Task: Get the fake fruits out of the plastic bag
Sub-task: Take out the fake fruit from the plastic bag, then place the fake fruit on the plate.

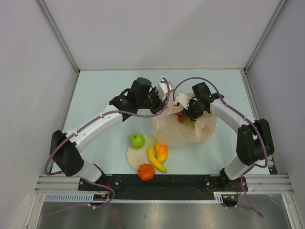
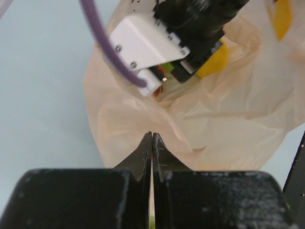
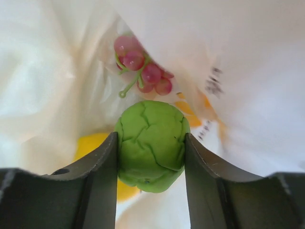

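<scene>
The peach-pink plastic bag [image 1: 183, 128] lies mid-table with its mouth held open. My left gripper [image 2: 152, 139] is shut on the bag's rim [image 2: 143, 119]; in the top view it [image 1: 164, 93] is at the bag's far left edge. My right gripper [image 3: 150, 137] reaches inside the bag [image 1: 189, 114], shut on a creased green ball like a small cabbage. A dark red grape bunch [image 3: 142, 71] and a yellow lemon [image 3: 93, 143] lie in the bag behind it. The lemon also shows in the left wrist view [image 2: 213, 61].
A round beige plate [image 1: 136, 157] near the front edge holds a green apple [image 1: 137, 140], a banana [image 1: 155, 161] and a mango [image 1: 163, 151]. A red-orange tomato-like piece [image 1: 146, 172] sits at the plate's front rim. Grey walls enclose the table.
</scene>
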